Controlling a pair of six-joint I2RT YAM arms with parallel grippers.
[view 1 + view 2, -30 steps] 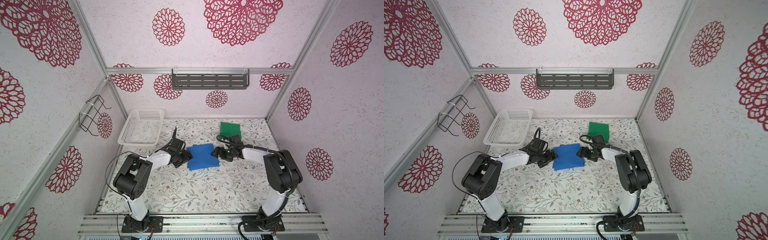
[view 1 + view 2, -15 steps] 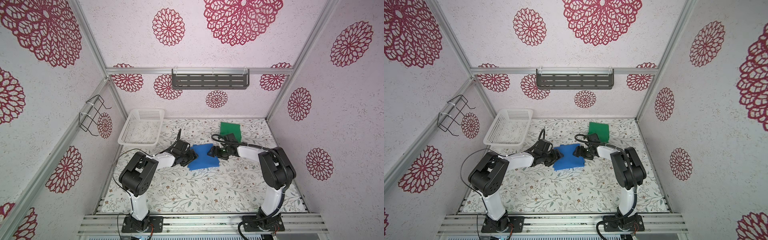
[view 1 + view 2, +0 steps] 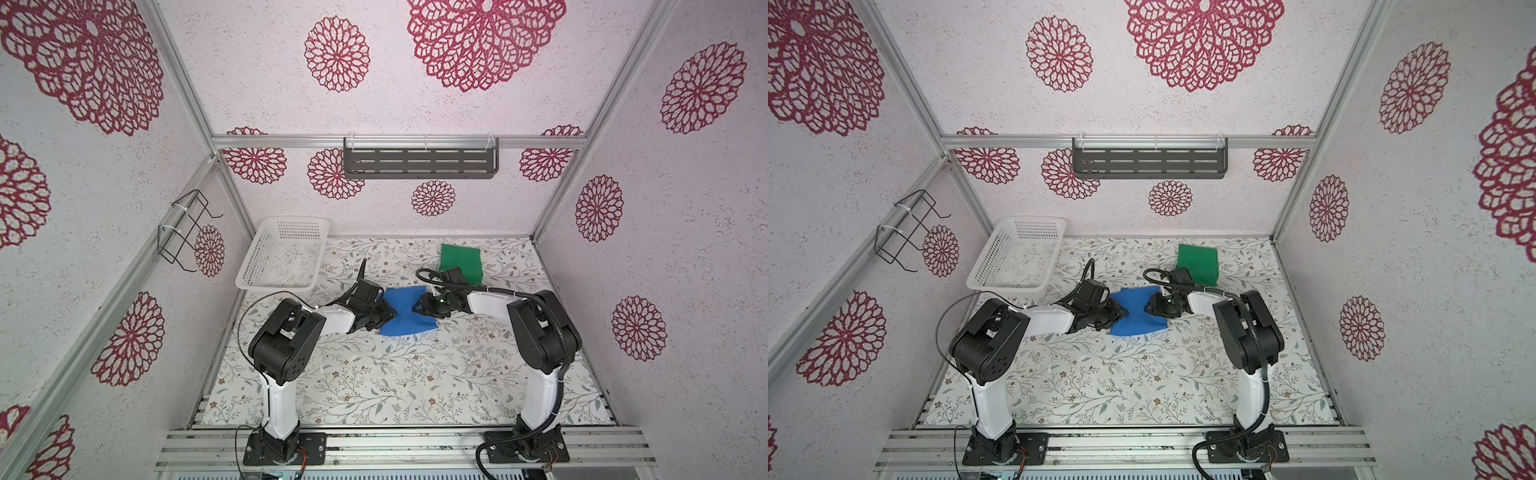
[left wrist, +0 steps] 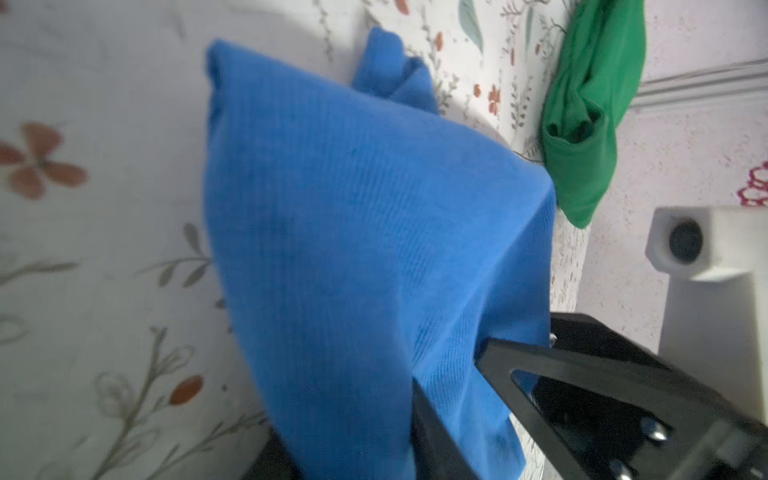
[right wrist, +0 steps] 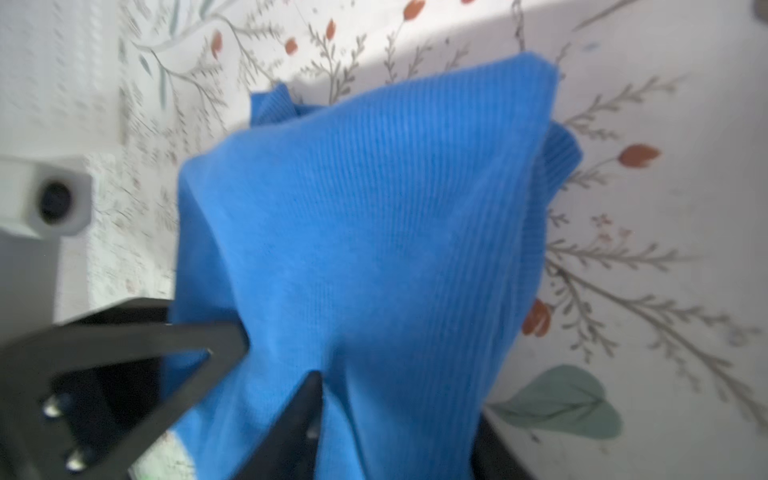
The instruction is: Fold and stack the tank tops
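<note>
Top views, both: blue tank top [image 3: 405, 311] [image 3: 1136, 311] lies folded on the floral table [image 3: 374, 374], just past centre toward 12 o'clock. Its two side edges are drawn inward, so it looks waisted. My left gripper [image 3: 388, 312] sits at its 9 o'clock edge and my right gripper [image 3: 417, 307] at its 3 o'clock edge, both low on the cloth. From up here I cannot tell how the jaws stand. The green tank top [image 3: 463, 259] [image 3: 1198, 262] lies folded at about 1 o'clock from the blue one, close to the back wall and apart from it. The white basket [image 3: 249, 284] stands at 10 o'clock on the table, flat in the corner.

Left wrist view: the left gripper [image 4: 449, 374] is pinching the blue tank top [image 4: 353, 249]. A bunch of ribbed cloth is caught between the two black fingers [image 4: 540, 374], and the rest rises toward them like a tent. The green tank top [image 4: 582, 145] shows beyond it, on the table by the wall.

Right wrist view: the right gripper [image 5: 280, 357] likewise pinches the blue tank top [image 5: 374, 228], with a fold of fabric between its fingers [image 5: 187, 336]. The picture is slightly blurred.
</note>
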